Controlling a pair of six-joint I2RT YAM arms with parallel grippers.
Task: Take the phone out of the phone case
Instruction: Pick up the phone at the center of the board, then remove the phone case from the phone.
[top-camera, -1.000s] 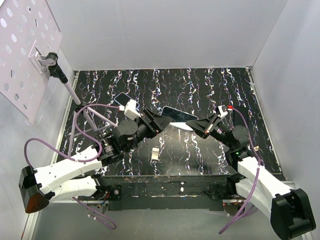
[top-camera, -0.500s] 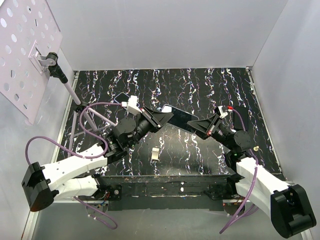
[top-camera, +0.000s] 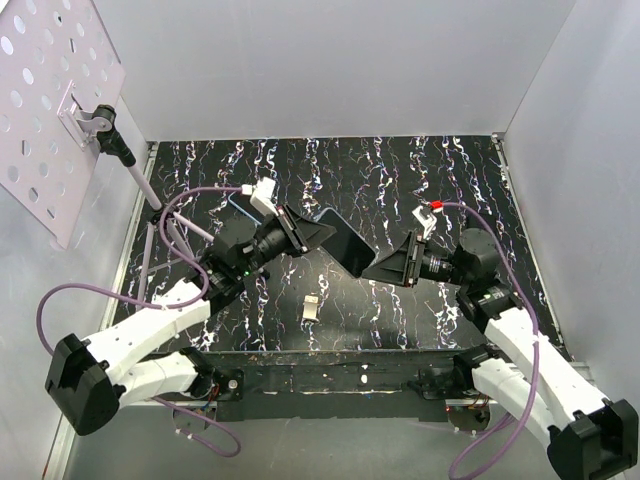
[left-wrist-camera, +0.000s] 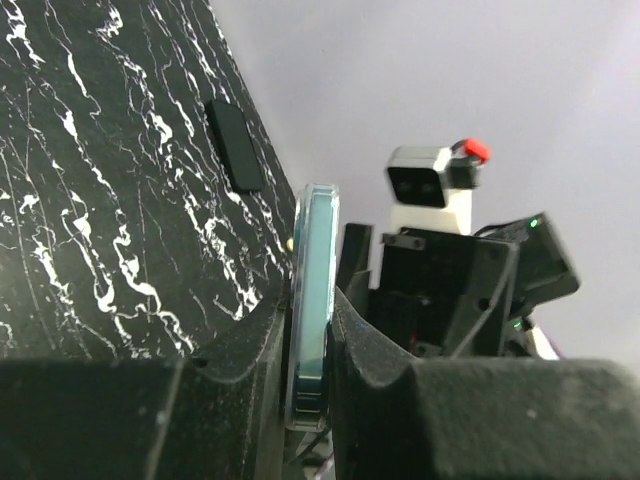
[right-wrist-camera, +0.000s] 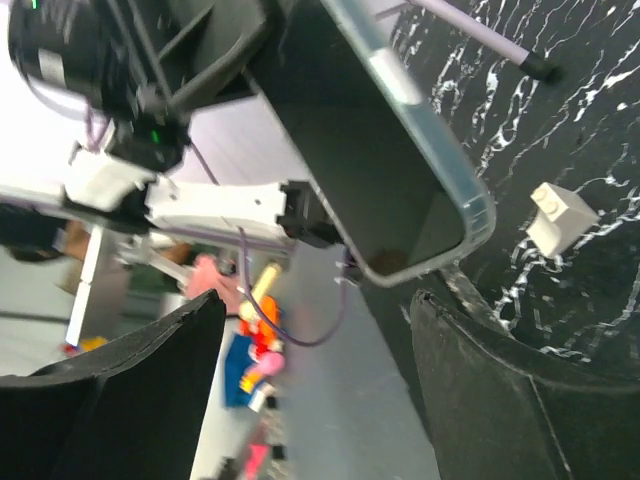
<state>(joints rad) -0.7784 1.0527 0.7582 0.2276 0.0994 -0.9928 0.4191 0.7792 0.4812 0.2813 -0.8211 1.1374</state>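
Observation:
The dark phone (top-camera: 341, 239) sits inside its clear phone case (right-wrist-camera: 448, 163) and is held up above the table. My left gripper (top-camera: 316, 232) is shut on one end of it. In the left wrist view the cased phone (left-wrist-camera: 313, 270) shows edge-on, pinched between the two black fingers (left-wrist-camera: 235, 370). My right gripper (top-camera: 382, 268) stands open just off the phone's free end, touching nothing. In the right wrist view the phone's dark screen (right-wrist-camera: 375, 170) hangs above the gap between the spread fingers (right-wrist-camera: 500, 380).
A small white block (top-camera: 312, 308) lies on the black marbled table (top-camera: 400, 180) below the phone. A flat black piece (left-wrist-camera: 232, 146) lies farther off. A perforated panel (top-camera: 55, 110) on a purple rod (top-camera: 140, 185) stands at the back left. White walls enclose three sides.
My left gripper shut on the cased phone. My right gripper opened, let go of the phone's other end and moved slightly toward the front. The phone shifted slightly left.

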